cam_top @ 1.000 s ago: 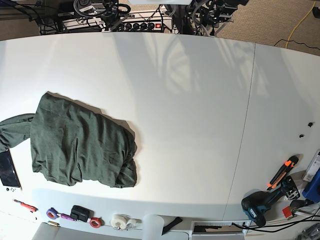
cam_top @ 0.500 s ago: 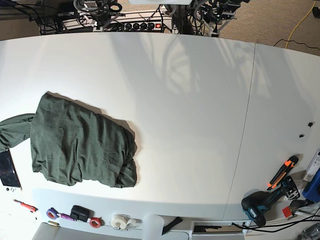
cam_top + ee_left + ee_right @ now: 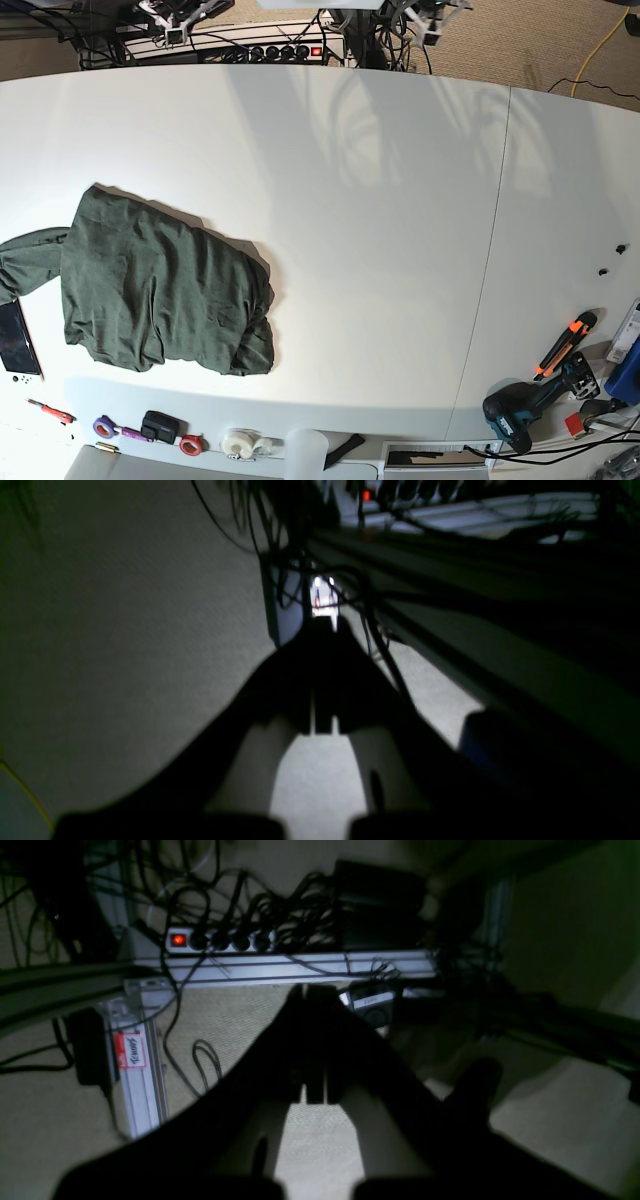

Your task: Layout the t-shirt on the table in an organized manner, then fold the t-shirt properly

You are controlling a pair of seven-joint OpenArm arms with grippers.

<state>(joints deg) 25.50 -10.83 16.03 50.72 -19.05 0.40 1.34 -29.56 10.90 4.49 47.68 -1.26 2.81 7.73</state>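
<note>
**Two closed grippers in motion off the table, shirt unfolded**

Two dark grippers are seen from their own wrist cameras. The left gripper [image 3: 322, 680], centre of its frame, has its jaws brought together with only a thin slit between them, and nothing is held. Beyond it, in the upper half of the frame, lie tangled black cables [image 3: 300, 555] and a pale carpeted floor [image 3: 125, 630]. The right gripper [image 3: 315, 1040] is likewise closed and empty; past it, at upper left, sits a white power strip with a lit red switch [image 3: 220, 941] above a silver aluminium frame rail [image 3: 300, 971].

Both wrist views look down at the floor and the stand. This suggests that the arms are moving behind the table's far edge, clear of the work surface.

In the base view, the large dark olive-green short-sleeved t-shirt [image 3: 160, 290] lies at the left of the frame on the large smooth white table [image 3: 400, 200], well apart from both grippers. Its body is rumpled, its lower right corner is curled over, and one sleeve trails toward the left edge. Judged from this, the laying-out is not yet done.
</note>
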